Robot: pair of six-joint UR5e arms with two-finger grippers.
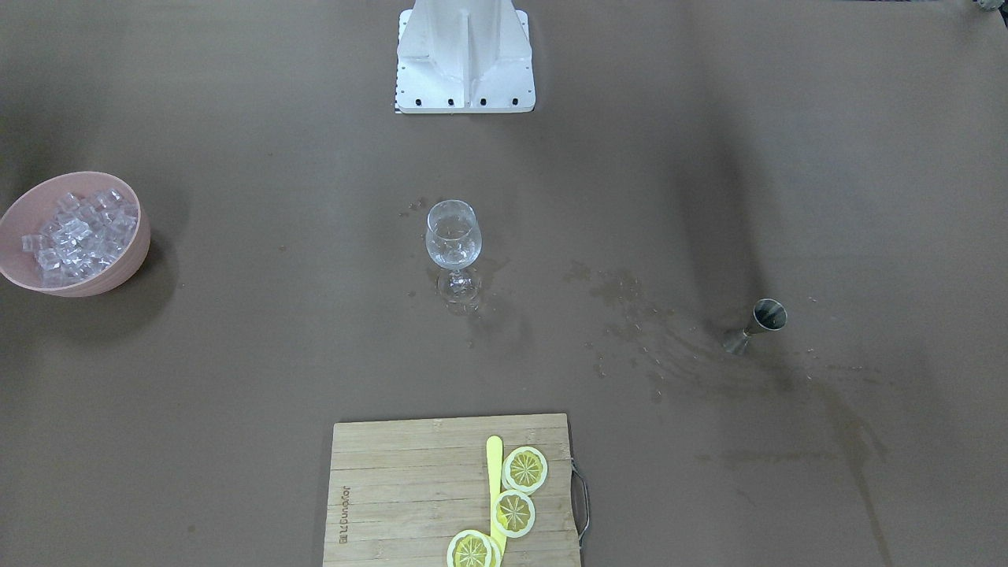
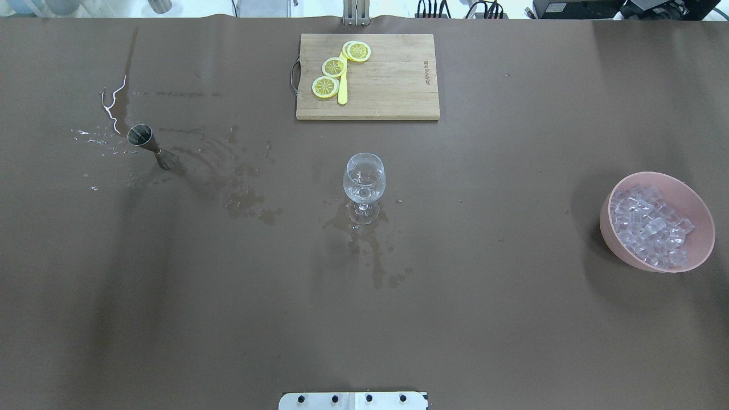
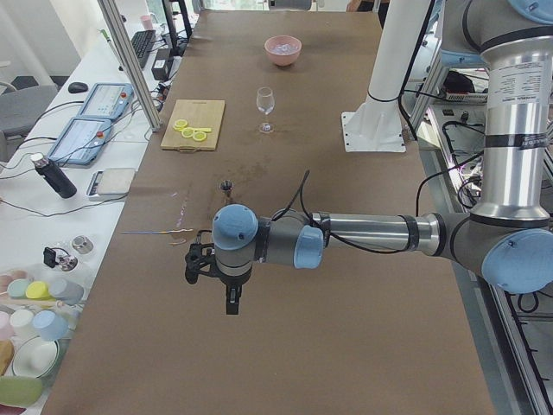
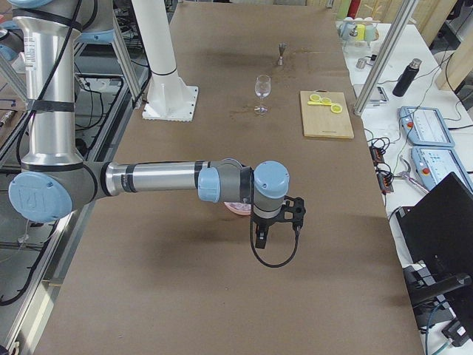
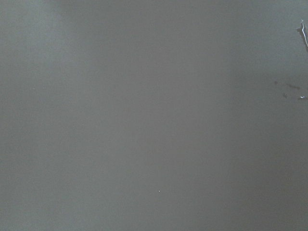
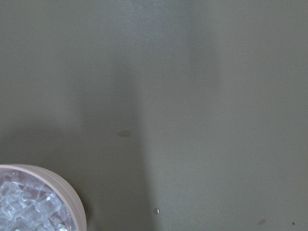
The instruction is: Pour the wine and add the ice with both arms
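A clear wine glass (image 1: pixel 453 236) stands upright mid-table, also in the overhead view (image 2: pixel 364 177); something clear sits in its bowl, I cannot tell what. The ice (image 2: pixel 652 225) fills a pink bowl (image 2: pixel 612 233) on my right side, with its corner in the right wrist view (image 6: pixel 67 192). A steel jigger (image 2: pixel 147 142) stands on my left side. My left gripper (image 3: pixel 232 303) hangs over bare table near the left end. My right gripper (image 4: pixel 259 238) hangs just beyond the pink bowl (image 4: pixel 235 209). Both show only in side views, so I cannot tell whether they are open or shut.
A wooden cutting board (image 2: pixel 393 85) with lemon slices (image 2: pixel 334 66) and a yellow knife (image 2: pixel 342 94) lies at the far edge. Wet spill patches (image 2: pixel 245 193) spread between jigger and glass. The white base block (image 1: pixel 465 63) stands at the near edge.
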